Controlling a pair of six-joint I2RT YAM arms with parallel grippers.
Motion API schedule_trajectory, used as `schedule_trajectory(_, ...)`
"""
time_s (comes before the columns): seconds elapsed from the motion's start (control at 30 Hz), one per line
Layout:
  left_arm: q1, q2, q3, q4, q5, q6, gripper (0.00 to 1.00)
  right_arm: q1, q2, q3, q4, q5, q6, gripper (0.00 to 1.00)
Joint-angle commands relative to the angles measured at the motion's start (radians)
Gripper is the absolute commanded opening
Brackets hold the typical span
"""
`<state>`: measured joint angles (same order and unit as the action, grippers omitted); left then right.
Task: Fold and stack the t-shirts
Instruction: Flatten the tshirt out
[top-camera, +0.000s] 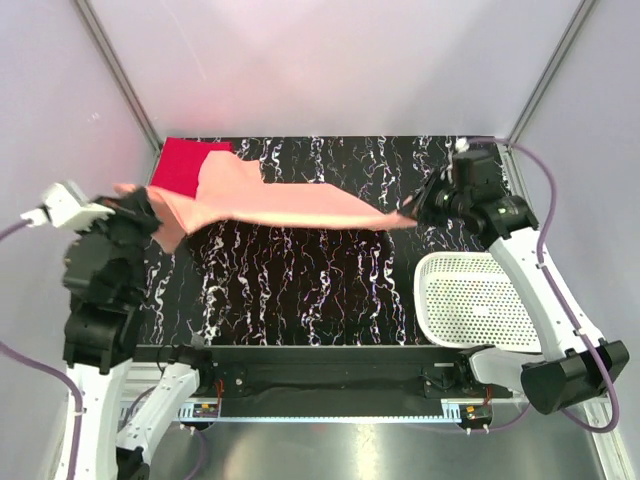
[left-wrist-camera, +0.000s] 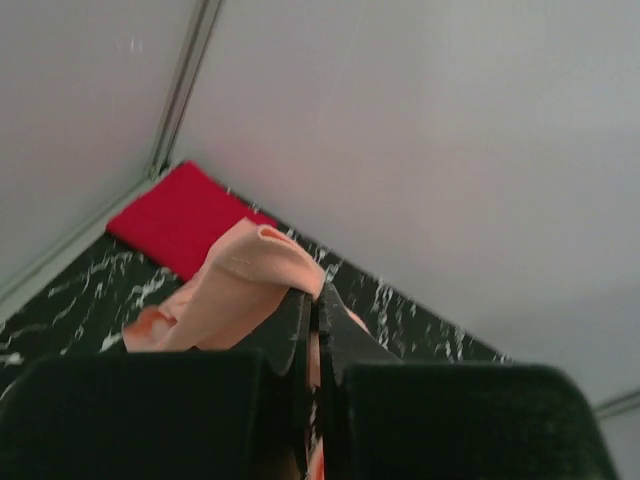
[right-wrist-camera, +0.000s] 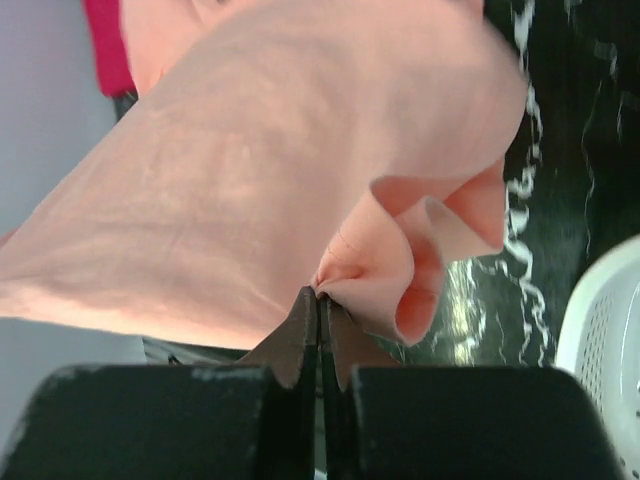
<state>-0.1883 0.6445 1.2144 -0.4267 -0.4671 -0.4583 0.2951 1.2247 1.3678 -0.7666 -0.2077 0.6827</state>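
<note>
Salmon tee (top-camera: 300, 208), soft rippled band near crimson rectangle (top-camera: 185, 165)

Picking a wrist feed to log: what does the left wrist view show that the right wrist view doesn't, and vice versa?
Only left wrist: the left gripper shut on a bunched edge of the salmon t-shirt, and the red t-shirt lying as a flat rectangle. Only right wrist: the right gripper pinching a ruffled fold, and the white basket at the edge of the picture. Both: the salmon cloth, some red fabric and the black marbled table.
</note>
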Motion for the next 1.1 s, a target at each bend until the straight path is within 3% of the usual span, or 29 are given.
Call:
schedule_trajectory(0.0,0.004,-0.091,-0.157,-0.233,0.1,-0.167,0.0,0.019,-0.056,-0.148,-0.095,-0.093,0.009,0.0)
schedule_trajectory(0.2,0.004,-0.086,-0.427,-0.291,0.389,-0.235,0.0,0.027,-0.102,-0.34,-0.047,-0.136,0.055,0.0)
schedule_trajectory(0.33,0.003,-0.013,-0.516,-0.261,0.455,-0.302,0.0,0.036,-0.018,-0.384,-0.017,-0.131,0.041,0.0)
schedule_trajectory(0.53,0.003,0.273,-0.483,-0.238,0.486,-0.292,0.0,0.084,0.181,-0.363,0.062,-0.131,0.008,0.0)
schedule_trajectory(0.77,0.003,0.598,-0.349,-0.201,0.479,-0.249,0.0,0.101,0.453,-0.179,0.095,-0.121,-0.037,0.01)
schedule_trajectory(0.87,0.003,0.694,-0.291,-0.204,0.47,-0.227,0.04,0.102,0.584,-0.068,0.063,-0.145,-0.073,0.12)
schedule_trajectory(0.9,0.003,0.71,-0.264,-0.208,0.47,-0.221,0.11,0.104,0.622,-0.038,0.025,-0.145,-0.089,0.24)
schedule_trajectory(0.93,0.003,0.716,-0.25,-0.227,0.435,-0.214,0.16,0.102,0.631,-0.007,-0.002,-0.139,-0.106,0.43)
schedule_trajectory(0.97,0.003,0.712,-0.24,-0.233,0.417,-0.212,0.27,0.102,0.633,0.035,-0.026,-0.098,-0.138,0.51)
schedule_trajectory(1.03,0.003,0.693,-0.225,-0.244,0.394,-0.207,0.38,0.102,0.609,0.057,-0.086,-0.058,-0.173,0.64)
schedule_trajectory(1.07,0.003,0.684,-0.223,-0.244,0.384,-0.207,0.48,0.102,0.598,0.066,-0.106,-0.014,-0.208,0.67)
